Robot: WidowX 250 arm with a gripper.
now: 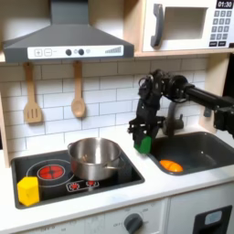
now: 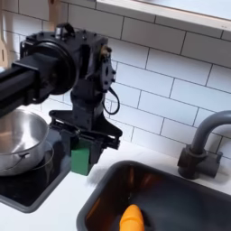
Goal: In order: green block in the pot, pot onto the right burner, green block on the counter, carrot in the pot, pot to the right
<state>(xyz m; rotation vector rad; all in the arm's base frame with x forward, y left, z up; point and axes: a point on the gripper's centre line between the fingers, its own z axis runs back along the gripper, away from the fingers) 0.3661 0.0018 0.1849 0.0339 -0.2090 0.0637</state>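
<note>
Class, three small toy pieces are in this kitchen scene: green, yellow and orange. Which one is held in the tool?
The green block, clamped in the tool above the counter. The yellow block sits by the stovetop's front corner; the carrot lies in the sink.

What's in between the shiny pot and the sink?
In both exterior views, the claw hangs there holding the green block, over the strip of counter between the pot and the sink.

The pale desk (image 1: 169, 186) carries a black stovetop (image 1: 78, 174) with the silver pot (image 1: 94, 157) on its right burner and a yellow block (image 1: 28, 190) at its front left corner, beside the sunken sink (image 1: 203, 151).
</note>
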